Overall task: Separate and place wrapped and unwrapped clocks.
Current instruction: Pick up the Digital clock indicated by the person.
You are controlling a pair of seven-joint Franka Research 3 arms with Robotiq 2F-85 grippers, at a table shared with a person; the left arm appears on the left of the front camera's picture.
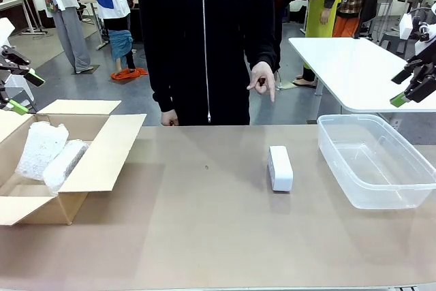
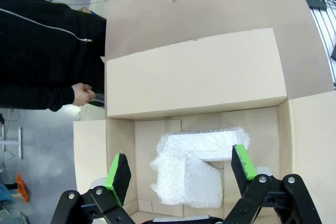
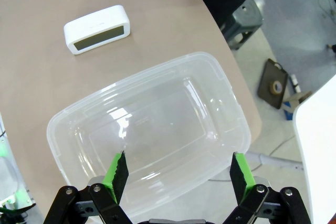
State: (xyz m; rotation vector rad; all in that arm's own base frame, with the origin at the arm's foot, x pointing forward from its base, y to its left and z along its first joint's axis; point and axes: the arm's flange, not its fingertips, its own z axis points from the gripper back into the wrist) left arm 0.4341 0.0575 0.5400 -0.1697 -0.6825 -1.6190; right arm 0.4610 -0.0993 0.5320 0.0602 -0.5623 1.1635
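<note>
Left hand (image 2: 178, 174) is wide, nothing between its pads, and I have it hovering over the cardboard box (image 2: 199, 77). Both wrapped clocks (image 2: 197, 169) lie in that box, touching, one partly across the other. From the front I see the same two bundles (image 1: 49, 155) toward the box's (image 1: 109, 151) right side, flaps folded out, box sitting on the left of the surface (image 1: 204, 236). Left hand (image 1: 17, 83) is up at the far left edge, above the box.

Right hand (image 3: 178, 174) is also wide and holds nothing, hanging above the clear plastic bin (image 3: 152, 135). From the front it (image 1: 409, 86) sits high at the right edge, above the bin (image 1: 375, 161).

Bare clock (image 1: 280, 167) lies alone on the surface, just left of the bin, not touching it, well apart from the box. My right wrist camera shows the clock (image 3: 97, 29) with its dark face showing, near the bin's rim.

Person in a black zip jacket stands at the far side; one hand (image 1: 262, 80) points a finger down, above the bare clock. Other hand (image 1: 169, 118) rests at the surface's far edge.
</note>
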